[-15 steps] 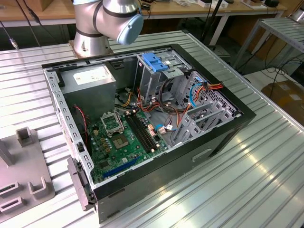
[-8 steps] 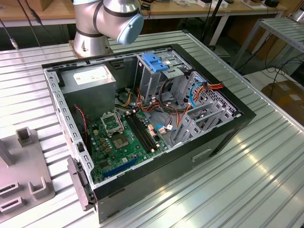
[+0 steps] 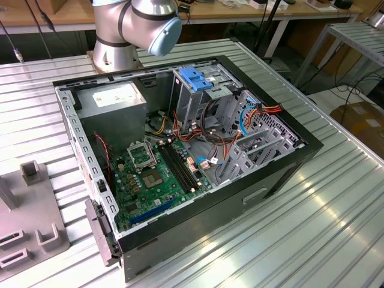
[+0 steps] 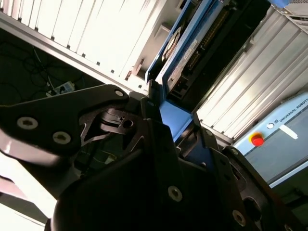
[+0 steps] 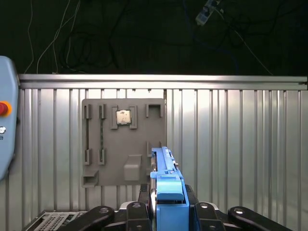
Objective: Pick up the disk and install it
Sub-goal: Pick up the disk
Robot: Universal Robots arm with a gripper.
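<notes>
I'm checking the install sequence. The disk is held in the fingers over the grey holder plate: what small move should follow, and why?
Probably begin carrying the disk away from the grey holder plate toward the open computer case. The fingers look shut on its blue frame, it seems lifted off the plate, and the case lies open with its metal cage exposed.

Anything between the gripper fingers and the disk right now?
Nothing. The gripper is shut on the disk, with its blue frame directly against the jaws. The contact shows in both wrist views.
</notes>
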